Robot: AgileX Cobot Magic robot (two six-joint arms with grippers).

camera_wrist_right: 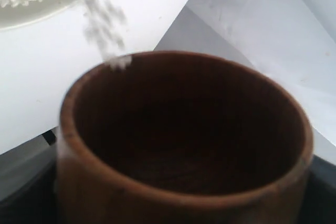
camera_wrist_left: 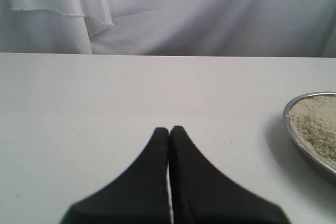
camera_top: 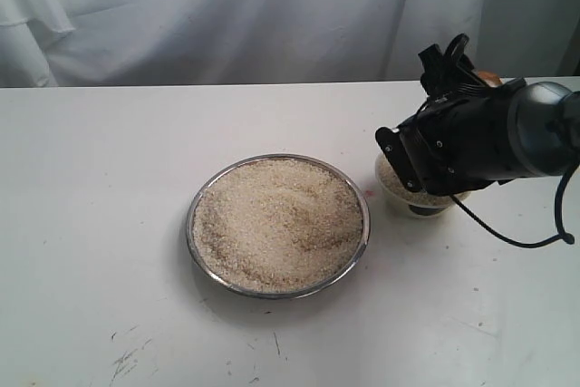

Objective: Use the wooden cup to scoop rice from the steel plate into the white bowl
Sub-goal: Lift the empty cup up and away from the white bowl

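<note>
The steel plate sits mid-table, heaped with rice; its edge also shows in the left wrist view, steel plate. To its right stands the white bowl, holding some rice and half hidden by my right arm. My right gripper is above and behind the bowl, shut on the wooden cup, of which only a brown sliver shows in the exterior view. The cup is tipped; its dark inside looks empty. A few grains fall from its lip toward the bowl. My left gripper is shut and empty above bare table.
A white table carries everything, with a white cloth backdrop behind its far edge. A black cable loops from my right arm down over the table right of the bowl. Small scuff marks dot the near left of the table.
</note>
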